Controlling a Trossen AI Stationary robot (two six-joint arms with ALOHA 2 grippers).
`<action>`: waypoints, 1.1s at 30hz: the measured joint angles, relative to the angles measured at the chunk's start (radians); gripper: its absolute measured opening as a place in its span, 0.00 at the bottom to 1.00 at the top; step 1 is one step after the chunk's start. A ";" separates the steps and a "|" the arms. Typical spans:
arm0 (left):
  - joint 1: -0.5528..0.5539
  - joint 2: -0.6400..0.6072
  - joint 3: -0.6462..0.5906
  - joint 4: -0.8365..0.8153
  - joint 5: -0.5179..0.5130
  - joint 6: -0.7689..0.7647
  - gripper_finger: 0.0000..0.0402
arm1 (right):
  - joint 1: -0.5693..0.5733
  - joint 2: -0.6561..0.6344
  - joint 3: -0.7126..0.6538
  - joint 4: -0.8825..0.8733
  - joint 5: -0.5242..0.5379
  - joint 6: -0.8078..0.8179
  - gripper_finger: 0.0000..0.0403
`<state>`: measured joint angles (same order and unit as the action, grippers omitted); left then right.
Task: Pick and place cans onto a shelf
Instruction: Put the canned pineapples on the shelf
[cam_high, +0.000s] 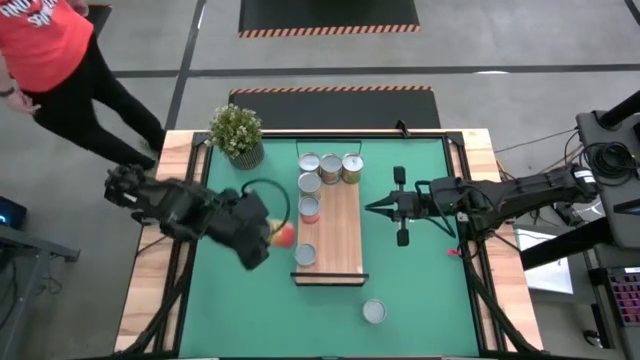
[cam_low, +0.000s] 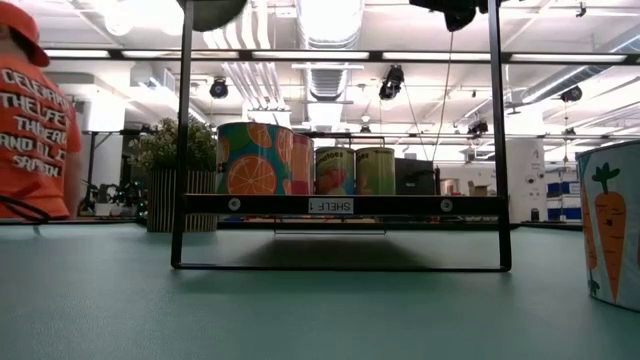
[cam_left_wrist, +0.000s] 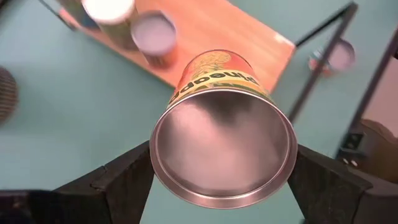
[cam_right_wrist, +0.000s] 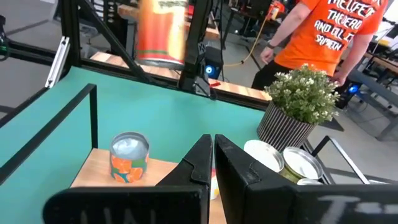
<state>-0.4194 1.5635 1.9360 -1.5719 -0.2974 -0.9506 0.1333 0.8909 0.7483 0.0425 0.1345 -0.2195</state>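
Green matting (cam_high: 420, 290) covers your wooden table, and the long light-wood shelf plank (cam_high: 340, 235) sits lengthwise above it on a black metal frame; take that plank as your landmark.

Nearest the front edge, a lone silver-topped tin (cam_high: 374, 312) stands on the mat, just off the plank's dark-strip end. In the low view you see it as a white tin with a carrot label (cam_low: 612, 225) at the picture's right edge.

On the plank itself, a silver-topped tin with an orange-fruit label (cam_high: 305, 255) stands near the dark-strip end. Farther along that same side you have a red-labelled tin (cam_high: 309, 210) and then a silver-topped tin (cam_high: 309, 184).

Beside the plank, your left gripper (cam_high: 272, 232) is clamped on a pineapple-labelled can (cam_left_wrist: 222, 127). Its two dark fingers (cam_left_wrist: 118, 180) press the can's sides, and the bare metal bottom faces the wrist camera. The can hangs above the mat, just short of the plank's edge.

On the plank's other side, your right gripper (cam_high: 372, 207) hovers near the plank's middle with its fingers pressed together, holding nothing. The right wrist view shows the closed fingertips (cam_right_wrist: 208, 163).

At the plank's far end three more tins (cam_high: 330, 167) cluster in a row, touching or nearly so. Beyond them, off the plank's far corner, a potted green plant in a ribbed dark pot (cam_high: 238, 135) stands on the mat.

Past the table, a person in an orange printed T-shirt (cam_high: 45, 40) stands on the grey floor.
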 joint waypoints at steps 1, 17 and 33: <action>0.026 0.005 0.011 0.001 0.000 0.036 0.77 | 0.000 -0.009 -0.005 0.001 0.000 0.000 0.02; 0.219 0.343 0.395 0.002 0.037 0.498 0.77 | 0.000 -0.235 -0.124 0.015 -0.003 0.000 0.02; 0.279 0.512 0.407 0.064 0.075 0.625 0.77 | 0.000 -0.267 -0.141 0.014 -0.003 -0.012 0.02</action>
<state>-0.1404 2.0753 2.3432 -1.5079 -0.2229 -0.3254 0.1333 0.6239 0.6075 0.0566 0.1310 -0.2313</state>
